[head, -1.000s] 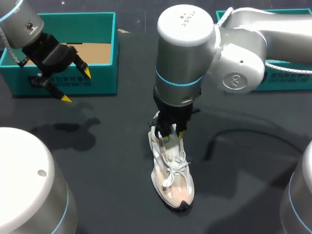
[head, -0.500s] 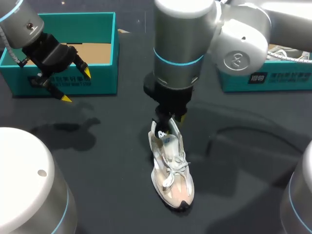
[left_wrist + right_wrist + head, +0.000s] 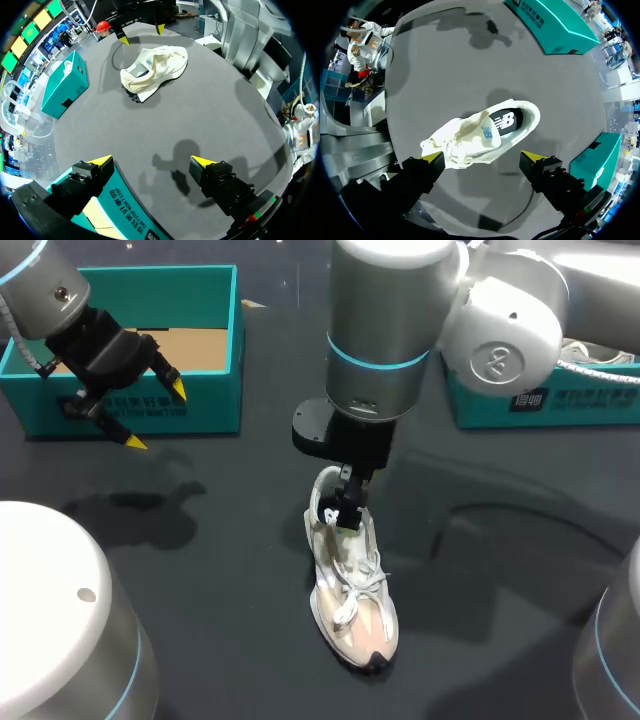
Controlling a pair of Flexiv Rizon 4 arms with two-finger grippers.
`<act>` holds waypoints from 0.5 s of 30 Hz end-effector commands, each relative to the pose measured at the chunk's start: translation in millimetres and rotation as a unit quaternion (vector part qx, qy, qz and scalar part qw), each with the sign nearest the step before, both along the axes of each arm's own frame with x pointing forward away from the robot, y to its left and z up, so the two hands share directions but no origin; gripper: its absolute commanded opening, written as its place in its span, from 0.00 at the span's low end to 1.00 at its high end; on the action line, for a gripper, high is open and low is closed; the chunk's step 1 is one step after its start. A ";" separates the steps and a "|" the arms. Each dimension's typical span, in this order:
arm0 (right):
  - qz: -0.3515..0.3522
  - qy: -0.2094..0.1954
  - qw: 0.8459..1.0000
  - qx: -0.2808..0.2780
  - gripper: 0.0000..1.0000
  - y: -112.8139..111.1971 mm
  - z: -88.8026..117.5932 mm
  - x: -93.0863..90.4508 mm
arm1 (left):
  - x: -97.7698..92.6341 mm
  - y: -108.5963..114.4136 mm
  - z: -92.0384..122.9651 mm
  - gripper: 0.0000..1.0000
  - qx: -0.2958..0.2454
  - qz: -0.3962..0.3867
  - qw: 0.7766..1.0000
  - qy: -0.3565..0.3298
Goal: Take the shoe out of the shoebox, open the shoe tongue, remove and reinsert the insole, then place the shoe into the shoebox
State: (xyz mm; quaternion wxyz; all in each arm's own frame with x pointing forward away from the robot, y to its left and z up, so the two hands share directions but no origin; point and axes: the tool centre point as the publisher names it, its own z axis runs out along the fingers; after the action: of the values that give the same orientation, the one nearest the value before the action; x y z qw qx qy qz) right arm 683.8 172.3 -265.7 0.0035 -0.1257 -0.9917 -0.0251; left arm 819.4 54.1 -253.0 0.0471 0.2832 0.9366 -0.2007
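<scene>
Shoe point(image 3: 350, 590) lies out on the table, just ahead of the right gripper point(image 3: 482, 157), whose jaws are wide apart and empty. Left gripper point(image 3: 151, 160) is spread too, empty, by the shoebox point(image 3: 200, 405). Likely next: descend, pinch the insole point(image 3: 506, 120).

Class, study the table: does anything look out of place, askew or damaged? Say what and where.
Nothing is spilled or broken. The shoe stands upright on the table, outside the shoebox, its laces slack and tangled over a rumpled tongue. The right gripper hangs open above it, holding nothing.
</scene>
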 end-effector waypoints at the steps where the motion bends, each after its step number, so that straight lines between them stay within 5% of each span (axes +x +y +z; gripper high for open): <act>1: 0.046 -0.010 0.999 -0.026 1.00 16.9 3.5 13.2 | -0.7 0.8 0.4 1.00 0.001 0.000 1.000 0.000; 10: 0.088 -0.022 0.996 -0.023 1.00 34.5 2.2 44.4 | -0.7 0.8 0.4 1.00 0.001 0.000 1.000 0.000; 15: 0.088 -0.022 0.996 -0.023 1.00 34.5 2.2 44.4 | -0.7 0.8 0.4 1.00 0.001 0.000 1.000 0.000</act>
State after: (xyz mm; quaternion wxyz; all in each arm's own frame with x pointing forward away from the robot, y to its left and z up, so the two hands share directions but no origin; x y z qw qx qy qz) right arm 727.4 202.0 -262.2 -0.0198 -0.0369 -0.9990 -0.0123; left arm 819.4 54.1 -253.0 0.0471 0.2832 0.9366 -0.2007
